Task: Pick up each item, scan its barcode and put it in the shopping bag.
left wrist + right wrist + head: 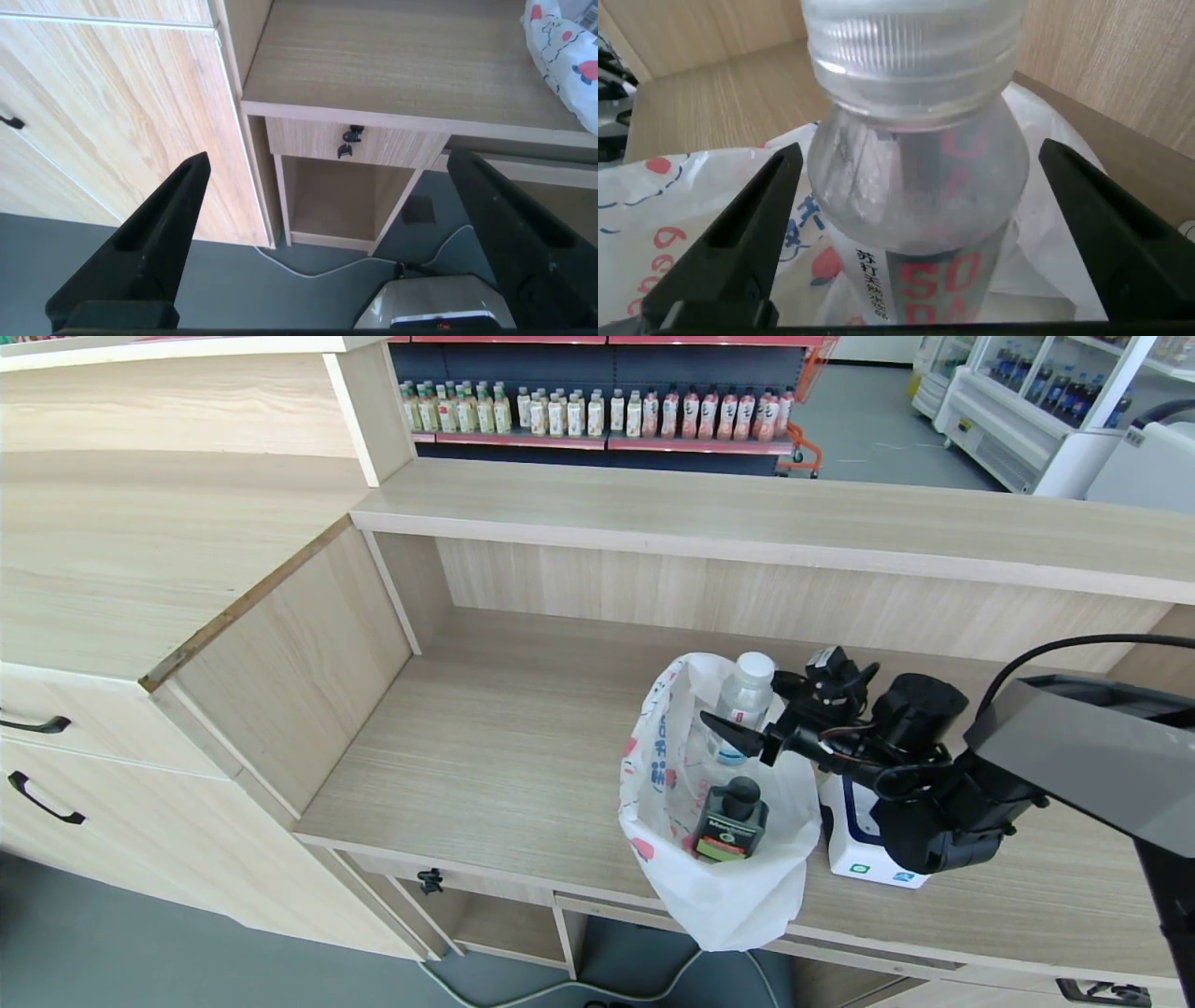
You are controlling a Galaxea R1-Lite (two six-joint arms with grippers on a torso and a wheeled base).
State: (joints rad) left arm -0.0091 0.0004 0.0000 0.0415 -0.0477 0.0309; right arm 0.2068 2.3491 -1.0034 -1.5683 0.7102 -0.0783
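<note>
We are looking at the right hand (747, 705), lower right of centre in the head view. It is released, with its two fingers spread wide to either side of a clear bottle (752, 674) with a white cap. In the right wrist view the fingers are standing clear of the bottle's sides, so we are reading this as an open hand bracketing the bottle, not gripping it.

The bottle is standing upright inside the white shopping bag (719, 887), its cap and shoulders rising above the bag's rim. We are judging that the bag's walls and the counter beneath are bearing it. A dark pump bottle (731, 821) is resting in the same bag, just in front of the clear one and nearer the front edge.

The bag is sitting on the wooden counter (485, 747) close to its front edge. Its mouth is gaping upward, which is making it easy to lower things in from above. Just right of the bag in the frame, partly under the arm, a white and blue box (854, 859) is standing on the counter. We are judging that it is the scanner.

The left hand (329, 159) is held up, likewise released, with its fingers wide apart and holding nothing. It is facing the counter's front and a keyed drawer (355, 142) below it, well apart from the bag. We are judging that it is parked out of the way.
</note>
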